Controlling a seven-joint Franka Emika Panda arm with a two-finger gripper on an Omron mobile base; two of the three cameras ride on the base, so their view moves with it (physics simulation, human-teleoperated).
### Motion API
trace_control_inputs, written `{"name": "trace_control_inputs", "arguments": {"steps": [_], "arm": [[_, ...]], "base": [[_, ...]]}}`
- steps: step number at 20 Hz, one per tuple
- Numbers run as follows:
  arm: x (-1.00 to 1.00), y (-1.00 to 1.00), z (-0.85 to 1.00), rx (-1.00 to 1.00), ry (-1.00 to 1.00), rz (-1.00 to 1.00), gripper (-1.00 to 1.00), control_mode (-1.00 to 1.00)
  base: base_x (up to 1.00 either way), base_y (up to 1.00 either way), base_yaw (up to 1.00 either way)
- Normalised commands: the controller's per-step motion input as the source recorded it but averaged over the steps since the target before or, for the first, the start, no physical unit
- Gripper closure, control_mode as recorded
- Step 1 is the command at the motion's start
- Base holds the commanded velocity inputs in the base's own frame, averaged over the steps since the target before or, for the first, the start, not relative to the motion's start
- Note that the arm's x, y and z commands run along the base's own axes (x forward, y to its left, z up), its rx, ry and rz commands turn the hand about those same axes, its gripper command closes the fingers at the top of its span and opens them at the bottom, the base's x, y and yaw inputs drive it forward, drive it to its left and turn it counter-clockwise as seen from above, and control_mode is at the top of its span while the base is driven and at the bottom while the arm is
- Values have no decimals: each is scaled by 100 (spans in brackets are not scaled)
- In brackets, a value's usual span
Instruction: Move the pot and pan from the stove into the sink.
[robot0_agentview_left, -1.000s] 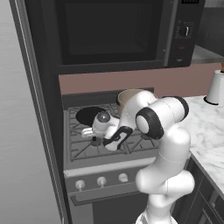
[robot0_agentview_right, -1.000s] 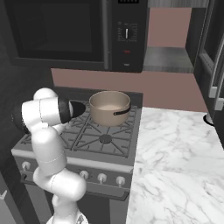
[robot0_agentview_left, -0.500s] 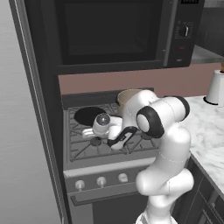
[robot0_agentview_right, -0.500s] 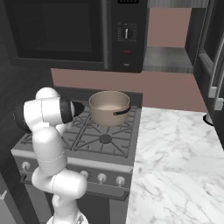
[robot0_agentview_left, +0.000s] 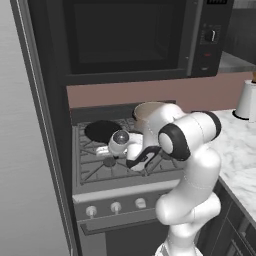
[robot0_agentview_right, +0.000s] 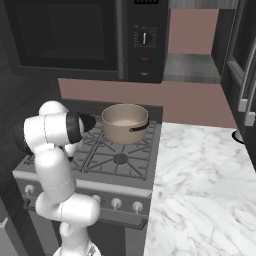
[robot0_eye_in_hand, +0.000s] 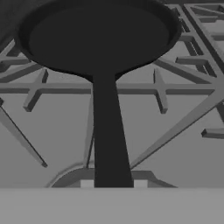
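Note:
The black pan (robot0_eye_in_hand: 98, 37) lies on the stove's back left grate (robot0_agentview_left: 92, 167), and its long handle (robot0_eye_in_hand: 109, 135) runs straight down between my fingertips (robot0_eye_in_hand: 86, 184). My gripper (robot0_eye_in_hand: 113, 183) is shut on that handle; from the left base it hangs low over the left burners (robot0_agentview_left: 106, 151), just in front of the pan (robot0_agentview_left: 101, 131). The tan pot (robot0_agentview_right: 125, 122) stands upright on the back right burner, and my arm partly covers it (robot0_agentview_left: 147, 111). The sink is out of view.
A black microwave (robot0_agentview_right: 75, 35) hangs over the stove. White marble counter (robot0_agentview_right: 200, 175) stretches right of the range, with a white paper towel roll (robot0_agentview_left: 247, 100) at its back. Silver knobs (robot0_agentview_left: 116, 206) line the stove front. A tall dark panel (robot0_agentview_left: 30, 125) borders the left.
The jaws have closed from wide open onto the pan's handle. The hand has barely moved over the burners. Pot and pan have not moved.

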Motion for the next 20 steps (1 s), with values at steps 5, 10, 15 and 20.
{"name": "trace_control_inputs", "arguments": {"steps": [5,10,15,20], "arm": [[-2,-2,86,2,0,-1,100,-100],[-18,-17,95,1,4,-1,100,-100],[-35,-22,100,0,4,0,100,-100],[-31,-13,100,0,2,0,100,-100]], "base": [[0,0,0],[0,0,0],[0,0,0],[0,0,0]]}}
